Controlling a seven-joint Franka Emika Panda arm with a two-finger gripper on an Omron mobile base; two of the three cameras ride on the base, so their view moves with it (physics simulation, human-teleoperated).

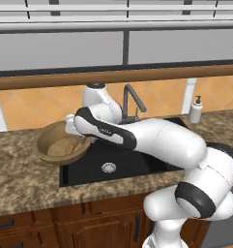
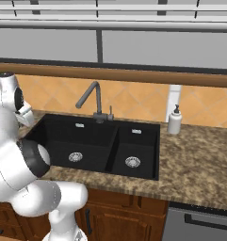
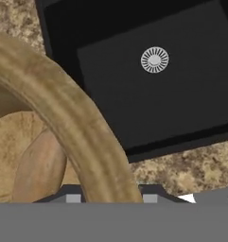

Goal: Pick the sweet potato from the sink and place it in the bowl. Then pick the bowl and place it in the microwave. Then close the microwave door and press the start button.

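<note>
The light brown wooden bowl (image 1: pixel 46 139) stands on the granite counter just left of the black sink (image 1: pixel 132 164). The orange-brown sweet potato (image 1: pixel 63 147) lies inside it. My gripper (image 1: pixel 83 139) reaches down over the bowl's right rim. In the hand view the thick rim of the bowl (image 3: pixel 73 118) runs between the two fingertips, and my gripper (image 3: pixel 111 198) is shut on it. The sweet potato (image 3: pixel 39 165) lies left of the rim, and the sink (image 3: pixel 181 104) basin lies to its right. The microwave and its door are out of view.
A dark curved faucet (image 1: pixel 132 99) rises behind the sink (image 2: pixel 101 136). A white soap dispenser (image 1: pixel 196 110) (image 2: pixel 174 120) stands at the back right. The granite counter (image 2: pixel 199 164) stretches to the right, with wooden cabinet doors (image 1: pixel 89 225) below.
</note>
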